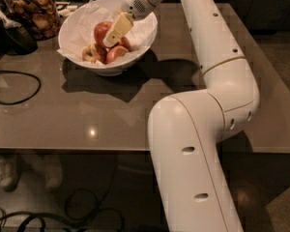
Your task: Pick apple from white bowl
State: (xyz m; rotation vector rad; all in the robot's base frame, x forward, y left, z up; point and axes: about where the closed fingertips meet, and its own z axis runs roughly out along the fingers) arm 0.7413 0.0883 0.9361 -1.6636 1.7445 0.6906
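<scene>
You are seeing the tool (112,38) reaching into the white bowl (70,25), upper left of frame, its tip covering part of the apple (100,31) there; wide or narrow, you cannot tell.

Apple (101,31): deep red, glossy and round; it sat near the middle of the white bowl, partly covered by the gripper.
White bowl (146,41): wide, round and glossy, lined with crumpled white paper; it stood upright near the tabletop's far edge, toward the far-left corner.
Gripper (117,30): it was down inside the bowl, over the apple.
</scene>
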